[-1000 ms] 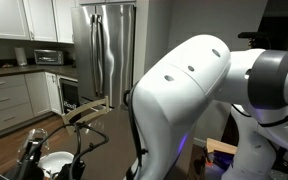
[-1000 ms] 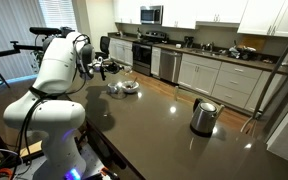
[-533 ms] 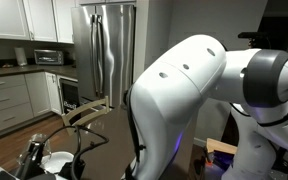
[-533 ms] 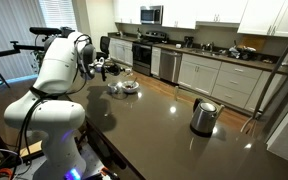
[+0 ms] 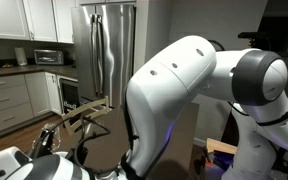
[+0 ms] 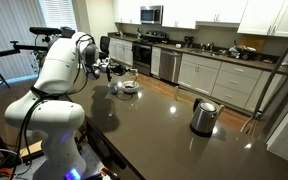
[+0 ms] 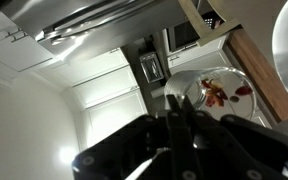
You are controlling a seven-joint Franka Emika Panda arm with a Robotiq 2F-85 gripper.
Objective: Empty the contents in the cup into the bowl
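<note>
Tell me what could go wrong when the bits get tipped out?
The brown bits sit in the cup in the wrist view. In an exterior view the end effector hangs beside the bowl, maybe not over it, so bits might land on the counter. It is well above the rim and unlikely to bump the bowl.

A stainless steel refrigerator (image 5: 109, 50) stands at upper centre, white cabinets (image 5: 14, 18) and a countertop toaster oven (image 5: 48, 57) at left, wood floor (image 5: 6, 138) below. Elsewhere, a dark countertop (image 6: 174, 130) fills the foreground; a blinded window (image 6: 54, 12) glows upper left.
</note>
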